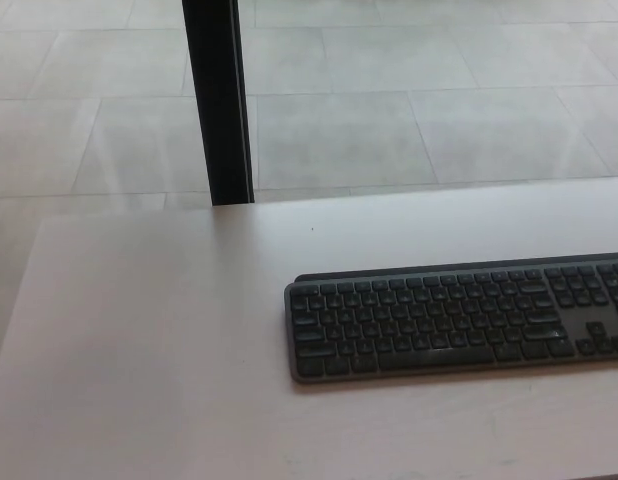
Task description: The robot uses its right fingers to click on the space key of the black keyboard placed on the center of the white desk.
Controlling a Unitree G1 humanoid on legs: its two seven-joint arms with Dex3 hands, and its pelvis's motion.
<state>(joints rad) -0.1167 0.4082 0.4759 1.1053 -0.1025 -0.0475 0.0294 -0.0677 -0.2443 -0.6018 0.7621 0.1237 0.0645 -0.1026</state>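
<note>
White and faintly pinkish, the tabletop (139, 340) fills the lower half of the head view, its far edge running from about 9 o'clock up toward 3 o'clock with a slight rise. Beyond that edge lies a floor (389, 100) of large pale grey tiles with thin darker joints. A black upright post (219, 100) stands at roughly 11 o'clock, coming down from the top border and ending behind the tabletop's far edge.

The black keyboard (459, 318) lies flat on the tabletop between 3 and 5 o'clock from the picture's centre, well inside the near and far edges. Its long axis runs left to right, almost parallel to the tabletop's far edge, tilted slightly so the right end sits a little higher in the frame. Its left end, with rounded corners, is fully visible; its right end is cut off by the picture's border. The key rows face the camera, and the space key (429, 359) shows as a long bar in the nearest row. Key legends are too blurred to read.

Neither robot hand shows, so nothing can be said of the fingers.
</note>
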